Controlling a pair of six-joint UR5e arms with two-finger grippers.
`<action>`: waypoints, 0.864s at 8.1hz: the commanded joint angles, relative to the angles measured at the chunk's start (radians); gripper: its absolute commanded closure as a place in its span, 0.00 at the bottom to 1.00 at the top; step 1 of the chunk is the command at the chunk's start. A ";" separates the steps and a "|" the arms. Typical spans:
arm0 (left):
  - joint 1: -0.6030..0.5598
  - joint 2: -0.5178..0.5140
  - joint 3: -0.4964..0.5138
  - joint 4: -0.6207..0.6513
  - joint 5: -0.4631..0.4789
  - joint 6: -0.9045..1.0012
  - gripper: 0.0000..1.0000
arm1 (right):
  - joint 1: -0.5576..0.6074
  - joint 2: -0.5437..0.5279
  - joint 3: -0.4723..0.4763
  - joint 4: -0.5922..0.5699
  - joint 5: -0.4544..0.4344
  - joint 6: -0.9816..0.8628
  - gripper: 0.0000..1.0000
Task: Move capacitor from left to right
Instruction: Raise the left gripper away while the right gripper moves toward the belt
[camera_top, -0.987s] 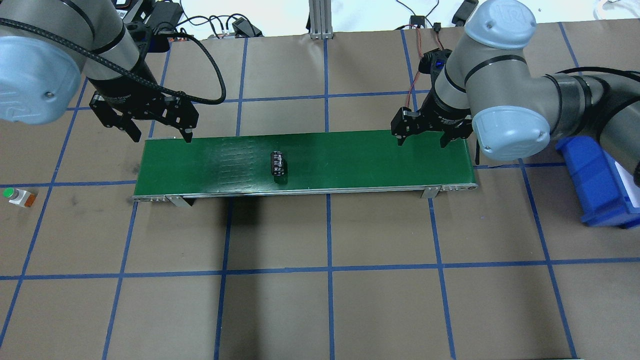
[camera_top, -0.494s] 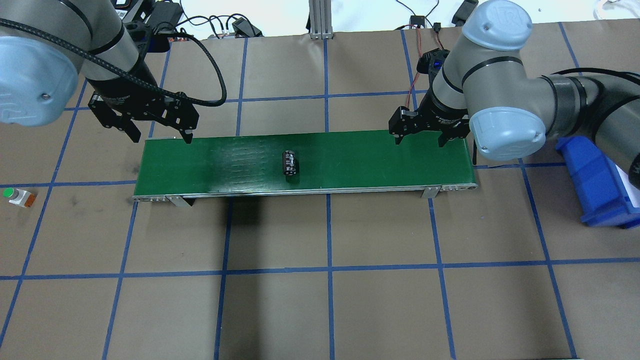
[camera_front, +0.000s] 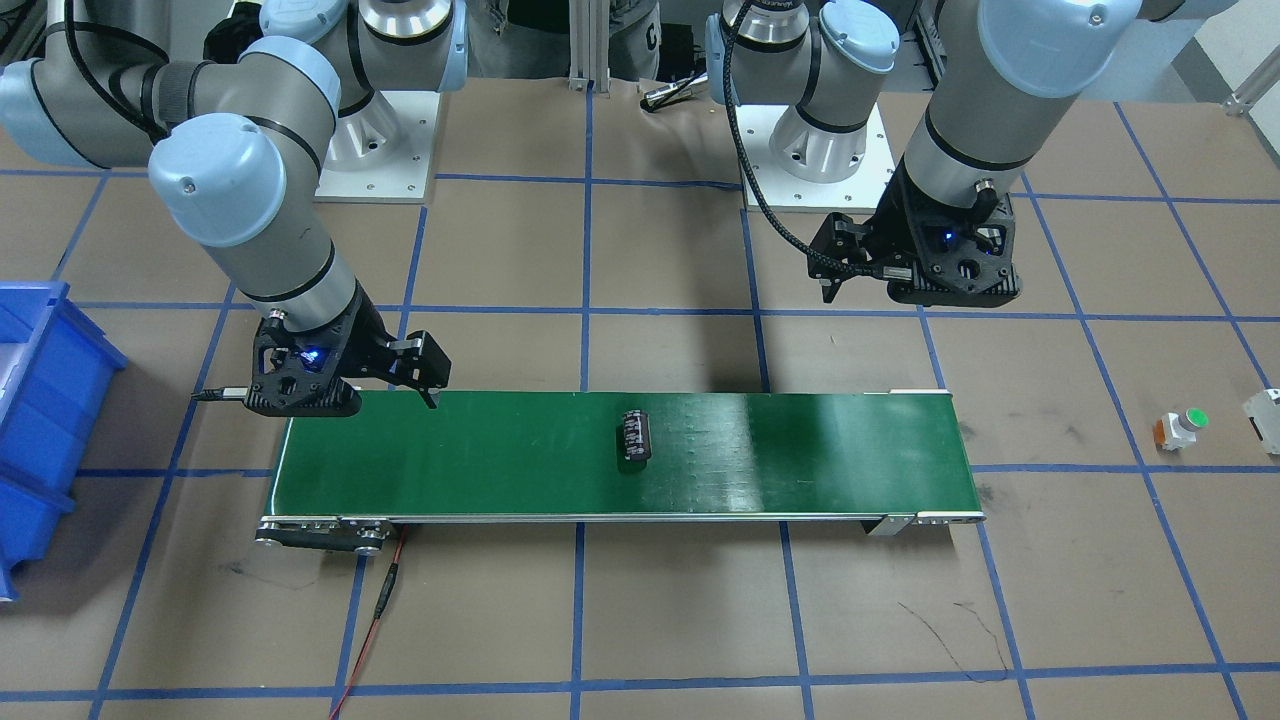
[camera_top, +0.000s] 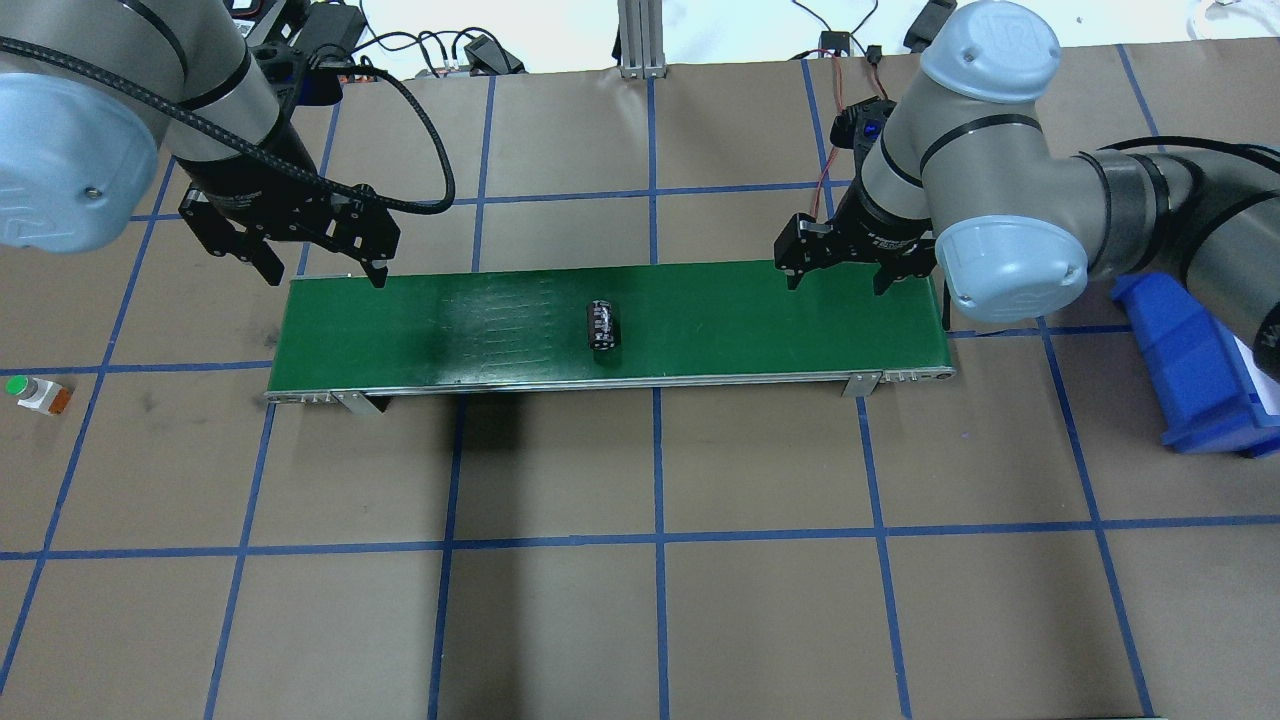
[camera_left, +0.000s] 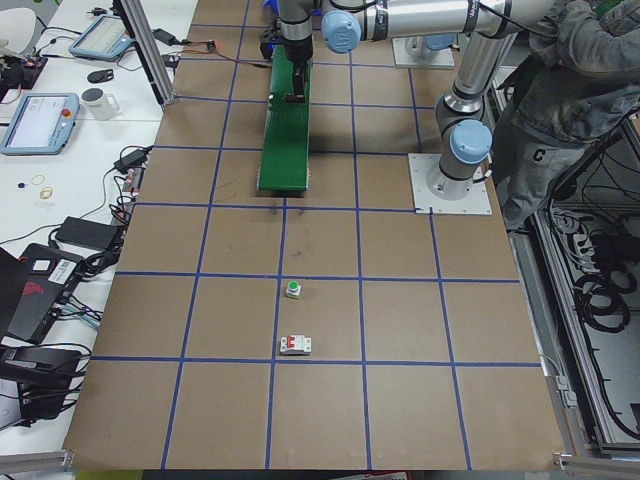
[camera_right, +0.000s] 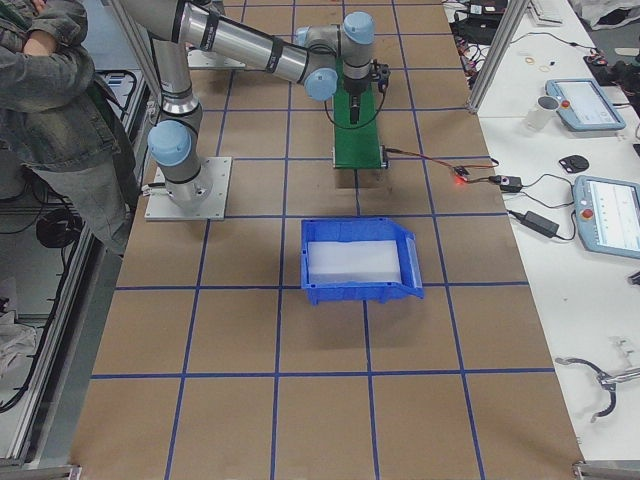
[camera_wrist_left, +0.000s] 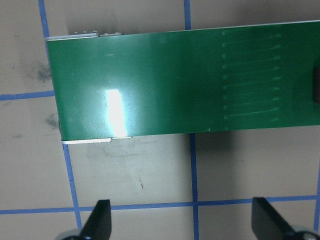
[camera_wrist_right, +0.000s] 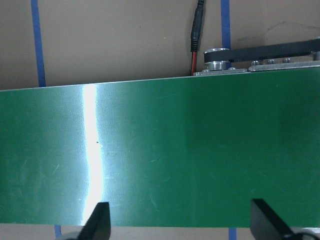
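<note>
The capacitor (camera_top: 603, 326), a small dark cylinder with pale markings, lies on its side near the middle of the green belt (camera_top: 750, 320). It also shows in the front-facing view (camera_front: 634, 440). My left gripper (camera_top: 325, 272) is open and empty above the far edge of the belt's left end. In the left wrist view (camera_wrist_left: 182, 220) its fingers are wide apart over the table. My right gripper (camera_top: 835, 283) is open and empty over the far edge of the belt near its right end. In the right wrist view (camera_wrist_right: 180, 220) the belt below it is bare.
A blue bin (camera_top: 1190, 370) stands right of the belt. A white button with a green cap (camera_top: 35, 392) sits on the table at the far left, with a white-grey boxy part (camera_front: 1265, 415) beyond it. A red cable (camera_front: 385, 600) runs from the belt's motor end.
The capacitor has travelled along the belt toward the right, from left of centre to about the middle. My right gripper has shifted slightly left. My left gripper has stayed in place.
</note>
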 joint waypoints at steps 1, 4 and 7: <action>0.000 0.000 0.000 0.000 -0.003 0.002 0.00 | 0.002 0.045 0.000 -0.067 0.007 -0.001 0.02; 0.000 0.000 0.000 0.000 -0.008 0.002 0.00 | 0.001 0.069 0.002 -0.107 0.099 -0.005 0.02; 0.000 0.001 0.000 0.000 -0.008 0.004 0.00 | 0.005 0.069 0.002 -0.099 0.093 -0.011 0.01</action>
